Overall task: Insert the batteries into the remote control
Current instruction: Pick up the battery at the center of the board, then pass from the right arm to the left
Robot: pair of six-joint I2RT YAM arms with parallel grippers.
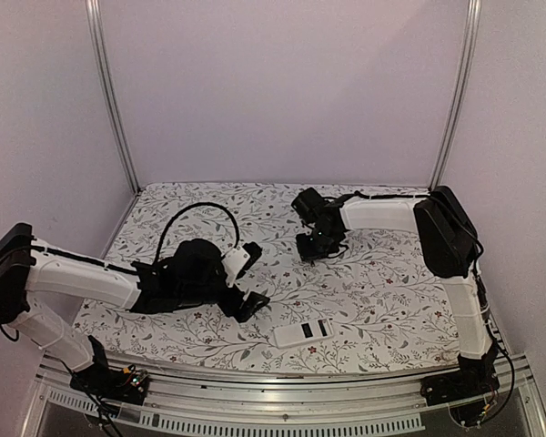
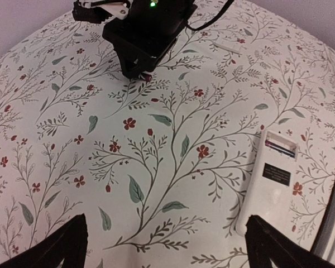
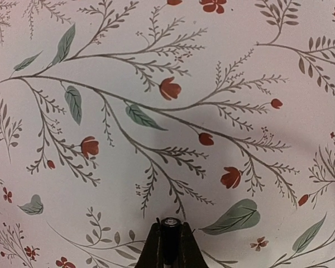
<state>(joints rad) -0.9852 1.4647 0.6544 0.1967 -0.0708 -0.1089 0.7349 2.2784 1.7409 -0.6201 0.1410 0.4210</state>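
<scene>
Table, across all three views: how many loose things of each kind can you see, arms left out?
remote control: 1
battery, pinched in the right gripper: 1
battery, in the remote's slot: 1
thin white strip, kind unclear: 1
Total: 4

Arms: 2, i.e. left arm (image 1: 73, 278) + right arm (image 1: 455, 264). Claws: 2, one per arm: left claw (image 1: 250, 305), right claw (image 2: 141, 74). Remote control (image 1: 305, 332): 1, w/ 1 open slot (image 2: 282, 146) in its back. Batteries: 2 batteries in sight, 1 seen end-on, 1 in the remote's slot. Surface (image 1: 382, 291): 1, floral cloth. Metal posts at back: 2, left post (image 1: 109, 91), right post (image 1: 455, 91). Thin white strip (image 2: 226, 44) on cloth: 1.
</scene>
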